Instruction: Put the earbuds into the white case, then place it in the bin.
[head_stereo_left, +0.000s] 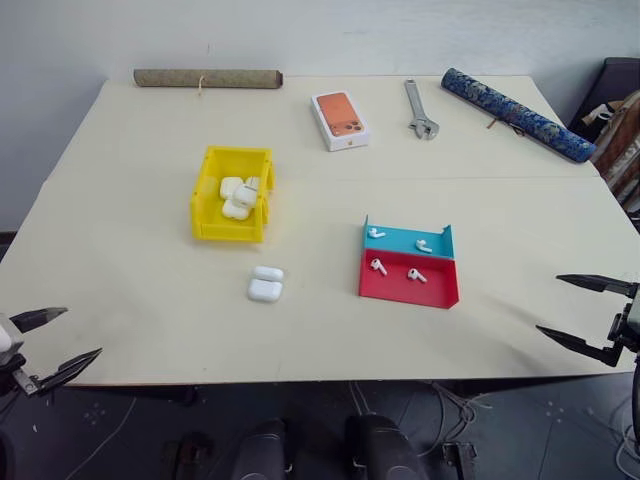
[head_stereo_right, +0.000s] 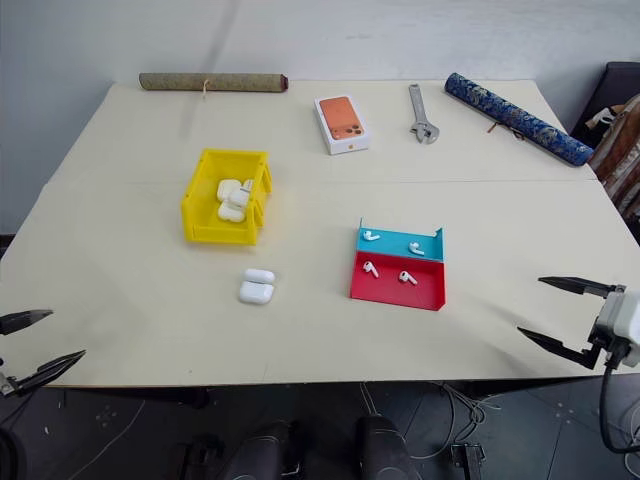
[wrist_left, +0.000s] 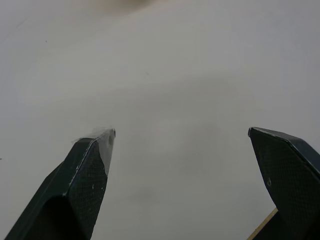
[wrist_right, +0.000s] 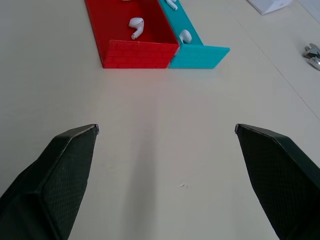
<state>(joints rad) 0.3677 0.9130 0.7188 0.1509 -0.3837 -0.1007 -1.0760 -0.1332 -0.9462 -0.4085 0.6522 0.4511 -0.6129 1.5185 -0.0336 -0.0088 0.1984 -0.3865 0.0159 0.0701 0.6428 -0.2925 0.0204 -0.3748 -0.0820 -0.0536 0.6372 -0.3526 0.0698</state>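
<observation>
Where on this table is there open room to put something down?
Bare tabletop lies along the near edge, in front of the open white case and the red-and-blue tray, and left of the yellow bin. The far edge is crowded: phone box, wrench, two rolls.

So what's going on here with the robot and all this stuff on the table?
Nothing is being handled yet. Both grippers, left and right, hover open at the table's near edge. Four tiny white earbuds lie in the flat red-and-blue tray; an open glossy white case sits near the yellow plastic bin, which already holds similar cases.
</observation>
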